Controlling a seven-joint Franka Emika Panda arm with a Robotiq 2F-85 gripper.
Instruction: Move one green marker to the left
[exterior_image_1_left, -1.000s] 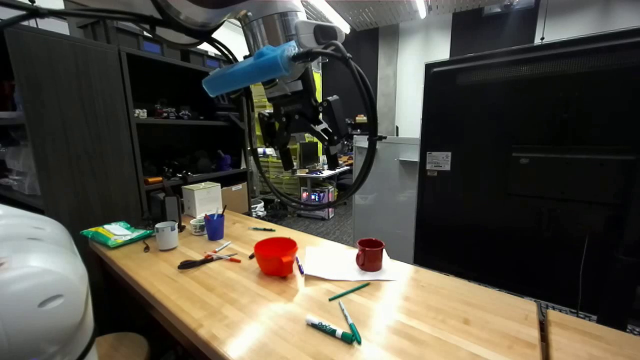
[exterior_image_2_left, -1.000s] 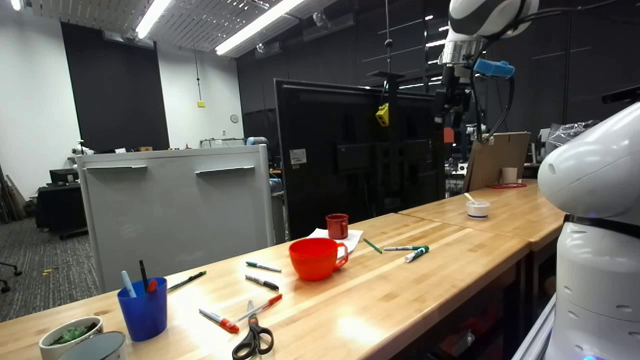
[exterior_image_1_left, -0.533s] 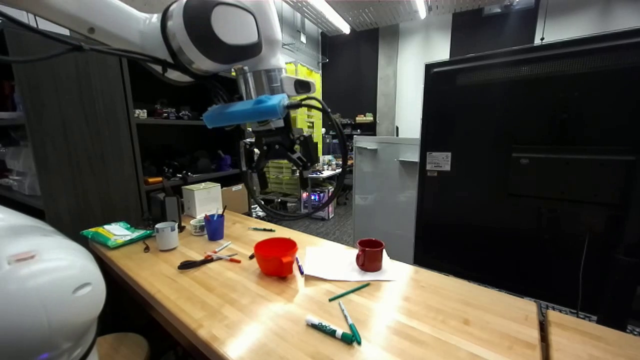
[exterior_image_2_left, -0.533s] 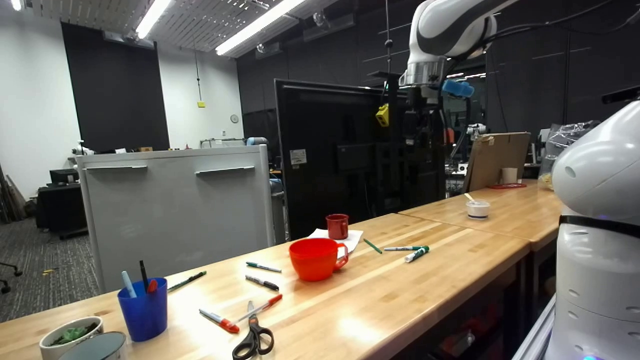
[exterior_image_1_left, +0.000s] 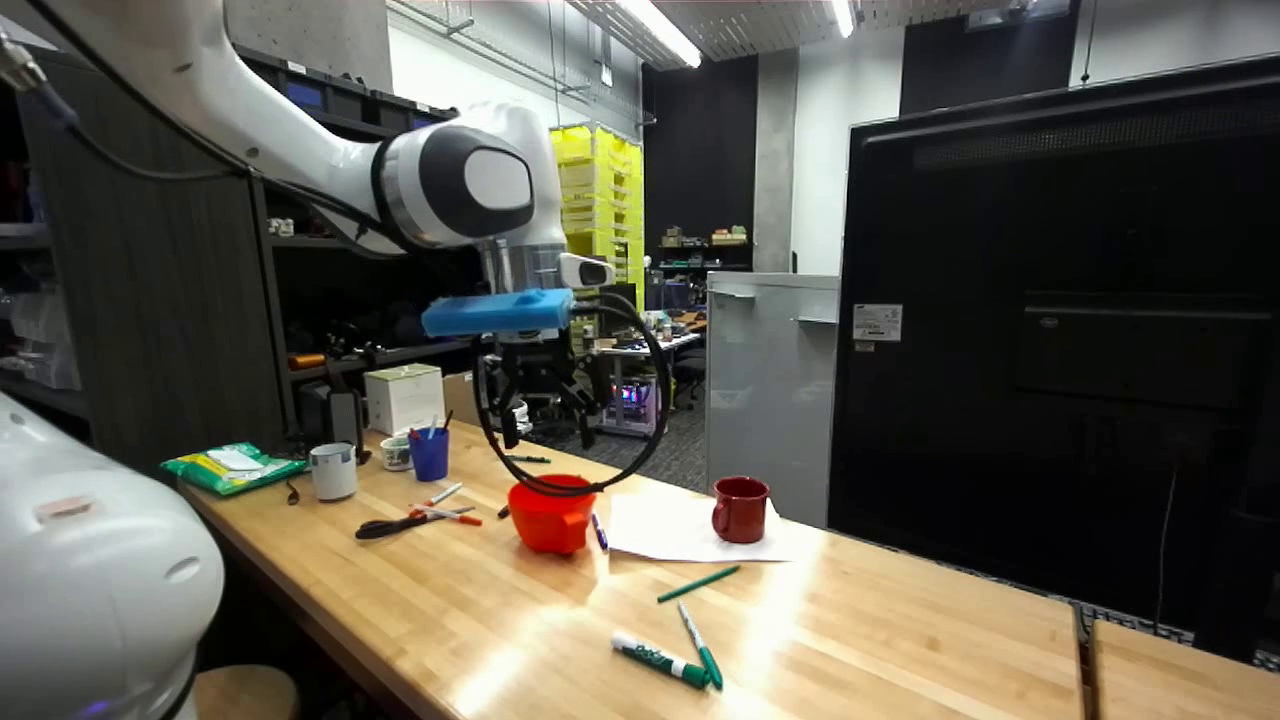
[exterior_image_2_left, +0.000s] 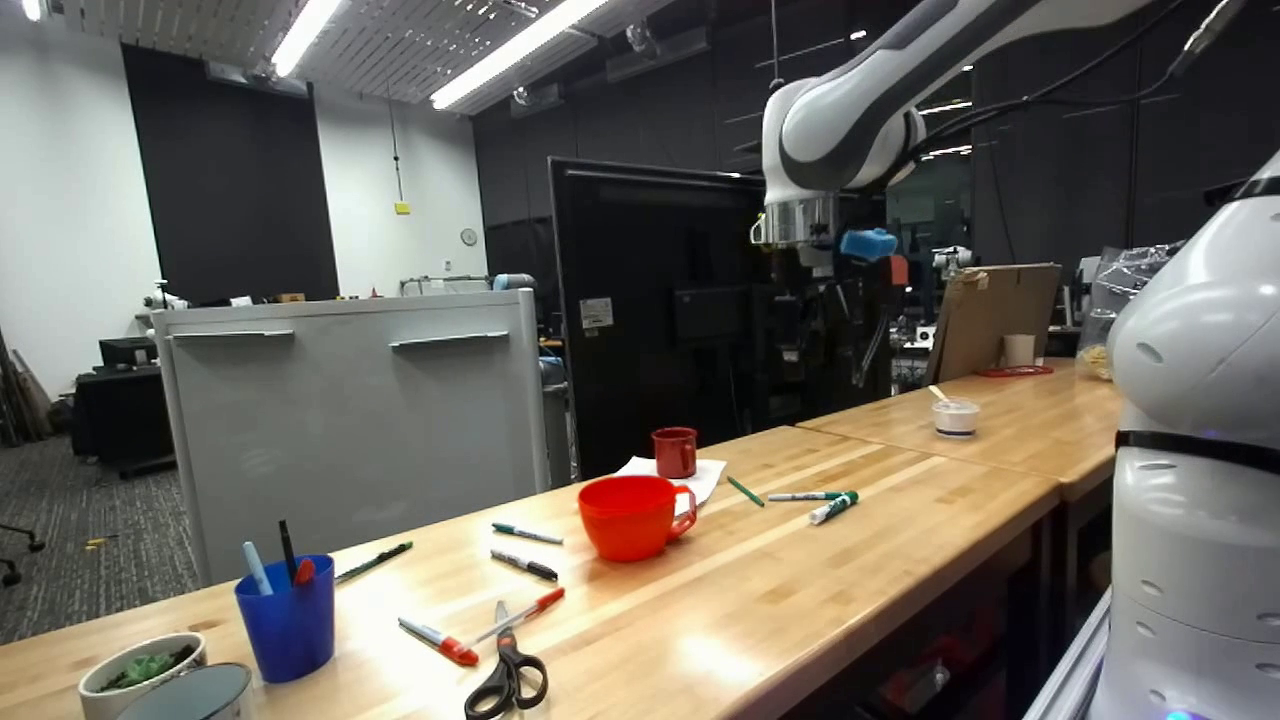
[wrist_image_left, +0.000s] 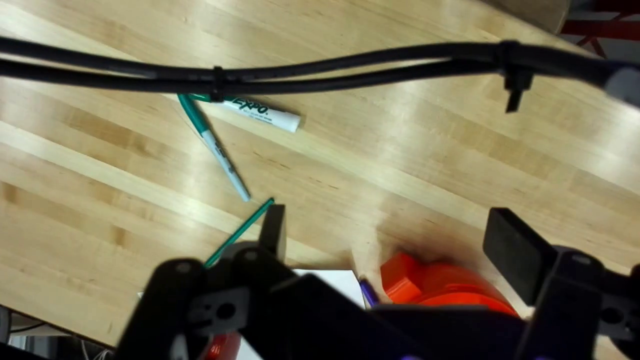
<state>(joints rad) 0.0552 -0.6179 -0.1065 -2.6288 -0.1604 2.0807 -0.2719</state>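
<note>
Wrist view: leftmost, a green-capped marker (wrist_image_left: 215, 148) slants down-right; next, a slim green marker (wrist_image_left: 240, 232) slants up-right; either may be meant. Both lie on the table (wrist_image_left: 360, 195), below and left of the gripper (wrist_image_left: 392, 242), which is spread wide and empty. Both exterior views show it lower than a second ago; the markers are unmoved.

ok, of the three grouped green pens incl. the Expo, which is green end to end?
The all-green pen nearest the white paper. The fat Expo marker and slim capped marker both have pale barrels.
</note>
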